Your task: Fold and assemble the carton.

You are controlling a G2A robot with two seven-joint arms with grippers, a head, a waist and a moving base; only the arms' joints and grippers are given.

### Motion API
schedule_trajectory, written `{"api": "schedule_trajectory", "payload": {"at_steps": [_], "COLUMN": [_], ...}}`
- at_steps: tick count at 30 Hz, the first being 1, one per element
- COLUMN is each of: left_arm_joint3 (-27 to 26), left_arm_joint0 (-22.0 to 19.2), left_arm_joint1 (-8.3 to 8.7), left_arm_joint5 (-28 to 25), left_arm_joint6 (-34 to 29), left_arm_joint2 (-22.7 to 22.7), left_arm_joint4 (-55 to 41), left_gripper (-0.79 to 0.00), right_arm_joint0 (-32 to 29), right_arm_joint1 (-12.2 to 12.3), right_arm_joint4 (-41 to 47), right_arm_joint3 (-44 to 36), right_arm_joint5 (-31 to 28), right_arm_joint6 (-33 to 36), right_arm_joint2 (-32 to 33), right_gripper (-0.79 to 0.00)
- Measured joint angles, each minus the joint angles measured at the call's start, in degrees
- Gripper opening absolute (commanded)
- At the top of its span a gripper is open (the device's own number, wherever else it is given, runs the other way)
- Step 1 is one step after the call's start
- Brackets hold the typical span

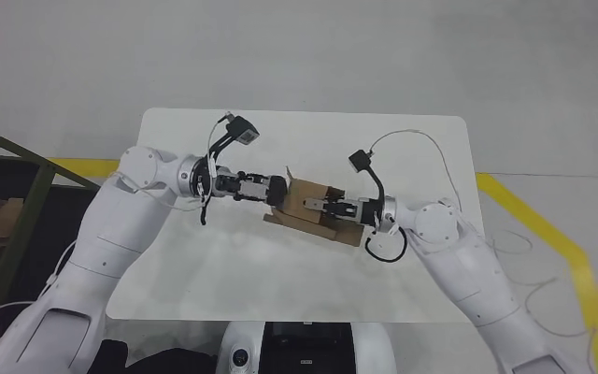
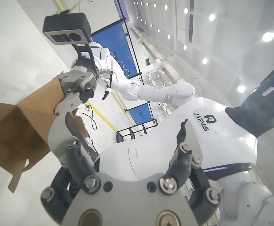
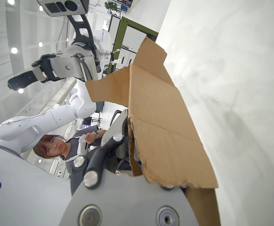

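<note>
Carton (image 1: 304, 201), brown and half-erected, sits over the middle of the white tabletop (image 1: 280, 280) between two arms. Right gripper (image 1: 330, 208) pinches one carton wall in its fingers. Left gripper (image 2: 127, 125) has its fingers spread wide, holding nothing, one just beside a loose flap (image 3: 109, 89). Long axis runs from gripper to gripper, with the open end facing the left one. Flap folding looks to be the step in hand. The left fingers would likely press that flap inward next while the right steadies.

A white table (image 1: 234, 271) stands on a grey floor (image 1: 93, 56) crossed by yellow tape (image 1: 528, 208); round ceiling lights (image 2: 211, 17) shine above blue wall panels (image 2: 111, 34).
</note>
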Motion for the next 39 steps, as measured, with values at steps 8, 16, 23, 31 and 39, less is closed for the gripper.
{"api": "schedule_trajectory", "payload": {"at_steps": [8, 16, 23, 31, 39], "left_arm_joint3": [0.4, 1.3, 1.2, 1.1, 4.6], "left_arm_joint0": [-1.7, -2.7, -2.7, -0.1, 0.4], "left_arm_joint1": [-0.81, -1.13, -0.88, 0.35, 0.39], "left_arm_joint5": [0.4, -0.9, -0.3, -1.9, -2.5], "left_arm_joint6": [-0.4, 0.9, 0.3, 1.9, 2.5], "left_arm_joint2": [3.3, 4.5, 3.5, -1.2, -1.1], "left_arm_joint4": [1.8, 4.8, 2.9, 3.2, 4.7], "left_gripper": [0.0, 0.0, 0.0, 0.0, 0.0], "right_arm_joint0": [-0.5, -1.9, -3.0, -4.0, -5.3], "right_arm_joint1": [0.0, 0.4, 0.7, 1.2, 1.6], "right_arm_joint4": [-1.9, -2.5, -1.2, 0.8, 1.7], "right_arm_joint3": [-2.7, -5.1, -6.0, -7.0, -9.4], "right_arm_joint5": [-0.3, -1.1, -0.9, -1.5, -1.7], "right_arm_joint6": [-0.6, -0.5, -0.2, 1.4, 2.3], "right_arm_joint2": [0.1, 1.2, 2.3, 4.3, 5.5], "right_gripper": [-0.785, -0.785, -0.785, -0.785, -0.785]}}
